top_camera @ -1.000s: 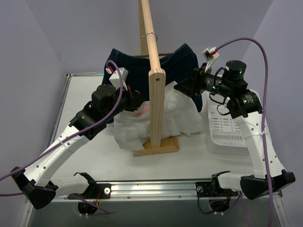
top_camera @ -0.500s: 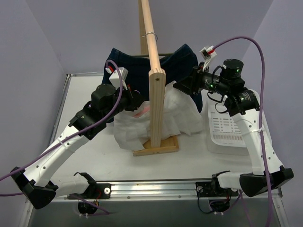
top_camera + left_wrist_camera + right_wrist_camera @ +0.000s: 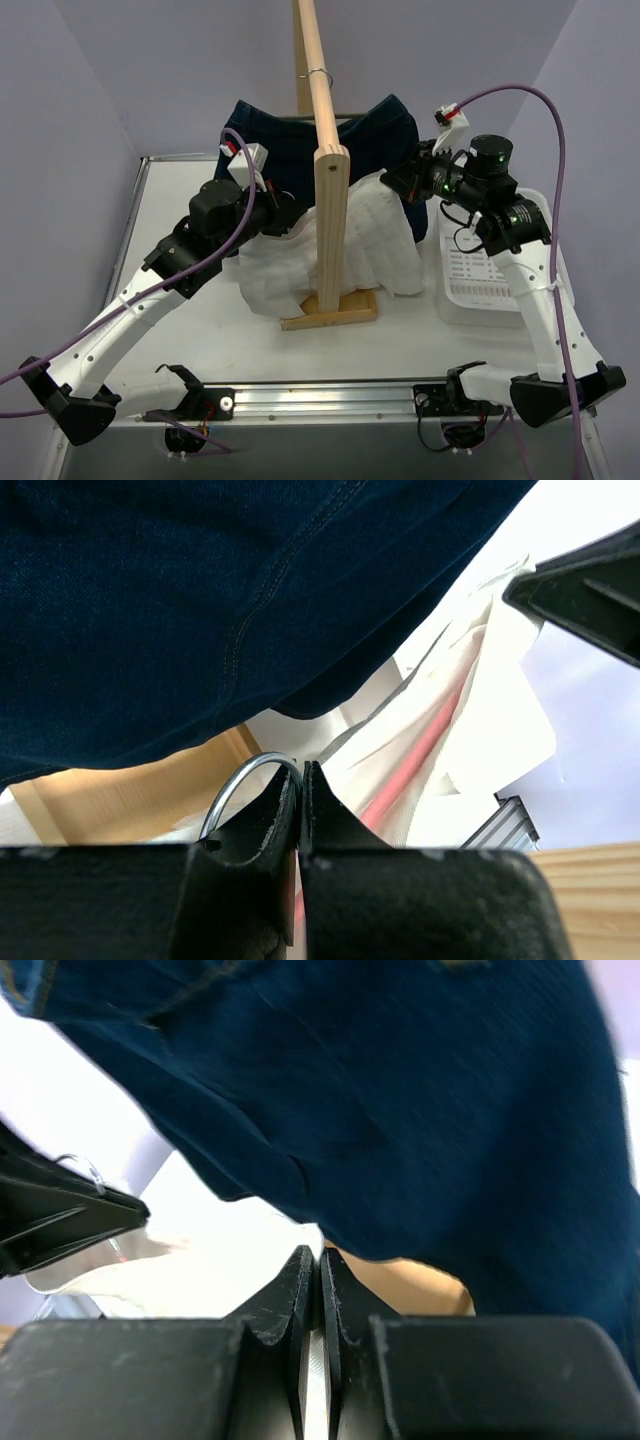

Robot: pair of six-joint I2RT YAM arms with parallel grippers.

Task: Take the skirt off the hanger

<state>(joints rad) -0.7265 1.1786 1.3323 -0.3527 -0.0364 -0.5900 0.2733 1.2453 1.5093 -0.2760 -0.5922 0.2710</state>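
The white skirt [image 3: 380, 240] hangs bunched around the wooden post, stretched between both grippers. My left gripper [image 3: 285, 215] is shut on the hanger's metal hook [image 3: 232, 785]; the hook curls out over the left finger in the left wrist view. The hanger's pink bar [image 3: 425, 750] runs inside the white cloth. My right gripper [image 3: 392, 185] is shut on the skirt's upper right edge, with a thin strip of white cloth pinched between the jaws [image 3: 320, 1255]. Most of the hanger is hidden by the skirt.
A dark blue garment [image 3: 290, 140] hangs on the wooden rail [image 3: 318, 70] just behind both grippers. The rack's post [image 3: 332, 230] stands on a wooden base [image 3: 335, 310]. A white perforated basket [image 3: 480, 275] sits at the right under the right arm.
My right gripper has closed on the skirt's upper right edge. The left gripper has stayed shut on the hook.
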